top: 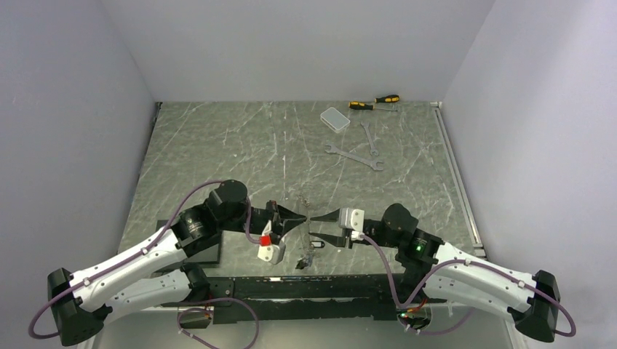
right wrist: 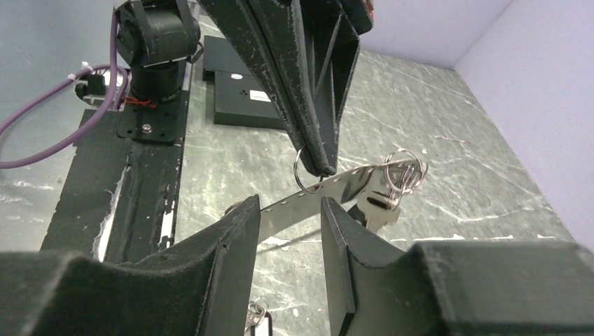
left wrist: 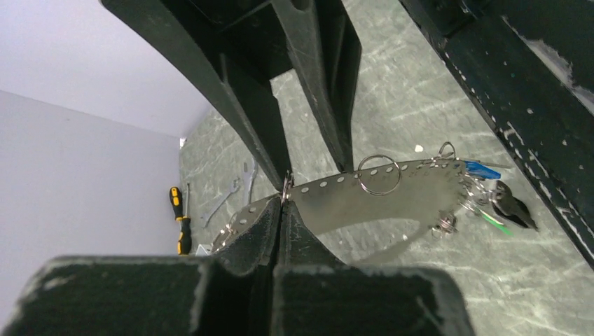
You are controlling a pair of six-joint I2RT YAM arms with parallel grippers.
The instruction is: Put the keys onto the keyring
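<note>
Pale walls (top: 291, 43) enclose a green marbled surface (top: 218, 145). Two wrenches (top: 354, 157), a clear box (top: 335, 118) and screwdrivers (top: 375, 103) lie at its far right, well apart from the work.

**Left hand** (top: 298, 218): fully closed, pinching the upper edge of the keyring (left wrist: 392, 210) partway along its length and holding it clear of the surface.

**Right hand** (right wrist: 288, 204): jaws apart, fingertips just short of the keyring, which lies beyond the gap. No firm contact can be seen.

**Keyring:** in both wrist views it reads as a thin, curved band of bright, reflective metal with a row of small holes along its edge. It looks rigid and slippery. A small split ring (left wrist: 379, 175) sits on that edge. The long axis runs front to back, across the line of the two opposed hands.

**Keys** (top: 308, 256): small, with blue, green and black tags. They hang below the hands, toward the arm bases and beside the keyring's near end. Some are already hooked on.

**Next move (judgement):** the right hand is about level with the band, so edging forward and closing squarely across the flat faces should secure it.
</note>
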